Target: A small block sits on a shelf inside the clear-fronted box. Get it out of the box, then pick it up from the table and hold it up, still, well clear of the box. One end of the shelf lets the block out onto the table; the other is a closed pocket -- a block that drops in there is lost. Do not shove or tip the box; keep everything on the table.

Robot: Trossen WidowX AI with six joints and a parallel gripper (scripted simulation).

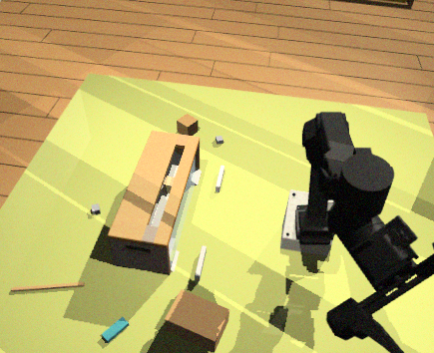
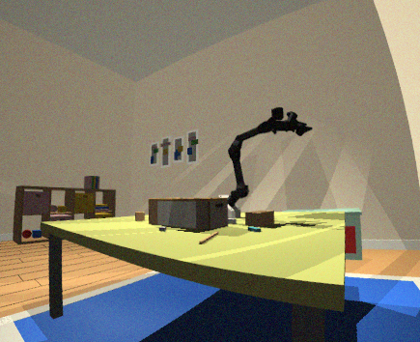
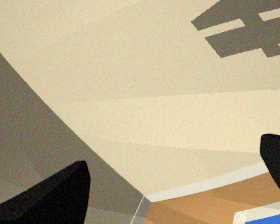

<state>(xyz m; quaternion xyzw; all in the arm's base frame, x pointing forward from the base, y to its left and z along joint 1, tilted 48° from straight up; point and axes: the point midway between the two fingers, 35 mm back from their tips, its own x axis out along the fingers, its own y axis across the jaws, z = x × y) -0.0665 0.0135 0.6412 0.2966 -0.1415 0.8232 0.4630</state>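
On the desk [image 1: 290, 126], listed left to right in the top view: a thin stick [image 1: 47, 287], a teal piece [image 1: 115, 329], the clear-fronted box [image 1: 153, 195] with its slotted top through which the small block [image 1: 169, 180] can be made out on the inner shelf, a flat brown box [image 1: 197, 318], white strips [image 1: 219, 177] just beside the glazed front, and the arm's base plate [image 1: 291, 220]. The hand [image 1: 387, 287] is carried high and well apart from the box, spread wide with nothing held, presumably parked clear of the work. No brand, label or legible writing is found.
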